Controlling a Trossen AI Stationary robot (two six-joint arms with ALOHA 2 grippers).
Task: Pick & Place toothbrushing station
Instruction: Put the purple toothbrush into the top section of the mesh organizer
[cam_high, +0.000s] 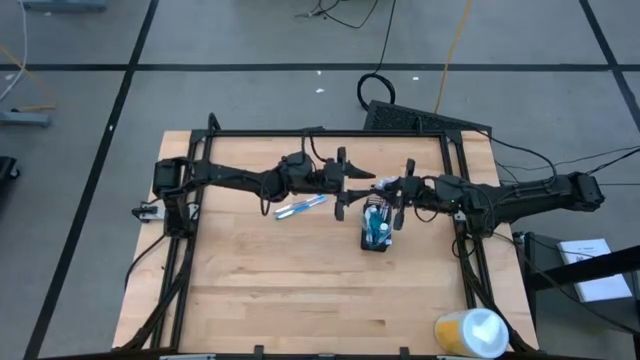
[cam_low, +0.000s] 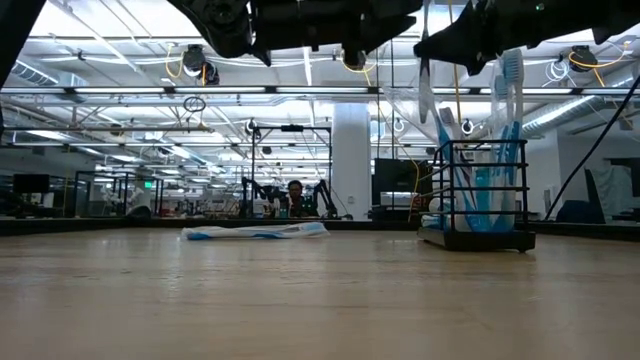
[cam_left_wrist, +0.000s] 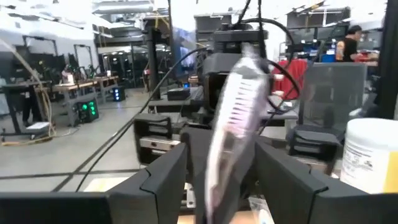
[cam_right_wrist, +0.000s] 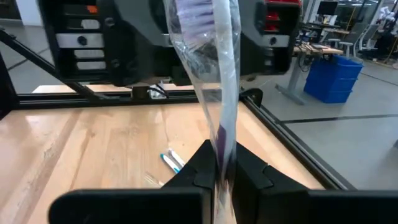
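- High view: both arms meet mid-counter (cam_high: 250, 280) above the mesh cup (cam_high: 376, 238).
- Right fingers (cam_right_wrist: 219, 165) clamped on a wrapped toothbrush (cam_right_wrist: 219, 74); left fingers (cam_left_wrist: 155, 180) apart around it.
- Step: loading the cup. Next, probably: left closes on the brush and right lets go.
- Loose brushes (cam_high: 300, 207) lie beside the cup.

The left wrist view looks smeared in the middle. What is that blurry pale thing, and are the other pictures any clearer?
Left wrist view: a wrapped purple-pink-bristled toothbrush, too close to focus. Right wrist view: the same clear-wrapped toothbrush in the right claw, blurred near the top. Low view: bright ceiling lights leave the arms overhead as silhouettes, yet the black wire-mesh cup reads sharply.
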